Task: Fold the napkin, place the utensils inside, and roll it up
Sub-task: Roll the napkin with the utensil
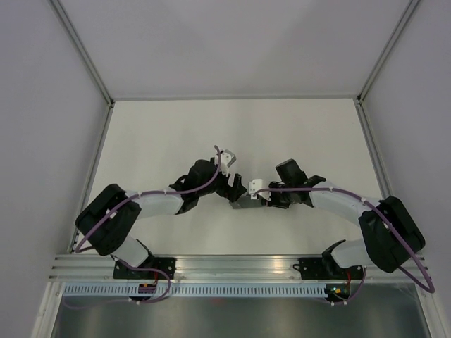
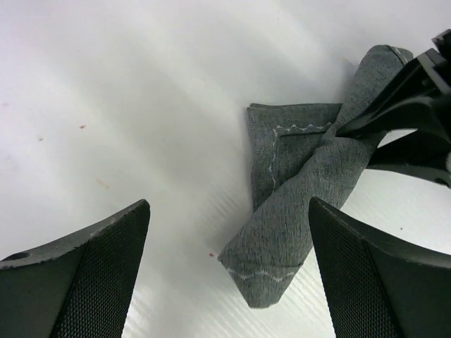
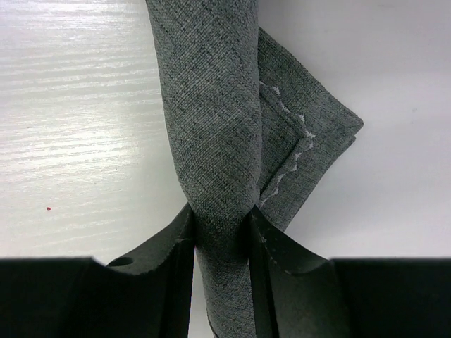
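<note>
The left arm [image 1: 151, 203] and the right arm [image 1: 338, 201] bend inward with elbows out, and their wrists nearly meet. The left gripper [image 2: 229, 204] gapes wide and holds nothing. The right gripper [image 3: 220, 215] is clamped on the rolled napkin [image 3: 211, 105].

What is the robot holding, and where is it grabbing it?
The right gripper pinches the rolled napkin across the roll, toward one end. The left gripper is open and holds nothing.

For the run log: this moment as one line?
napkin: rolled, flap out | utensils: not visible | left jaws: open, gripping nothing | right jaws: shut on napkin roll
</note>
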